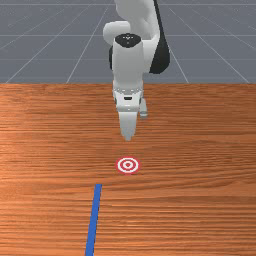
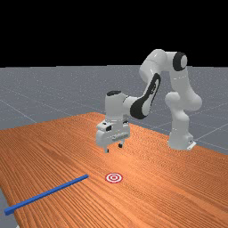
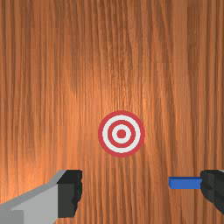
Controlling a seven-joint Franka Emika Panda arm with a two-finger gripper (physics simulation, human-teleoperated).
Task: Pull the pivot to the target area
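Note:
Above the table hangs my gripper (image 2: 113,148), its two fingers wide apart with nothing between them. The red-and-white target (image 2: 114,178) lies flat on the wood, lower in the far view than the fingers; in the front view the target (image 1: 128,165) is just below the hand. A long thin blue bar (image 2: 48,193) lies to the far view's left of the target, apart from it; the front view has the bar (image 1: 93,220) at lower left. In the wrist view, with the gripper (image 3: 141,191) open, one finger partly covers the bar's end (image 3: 184,183).
The wooden table (image 1: 200,150) extends around the target and bar. In the far view, the bar's outer end is close to the table's left edge. The arm's base stands at the far view's right.

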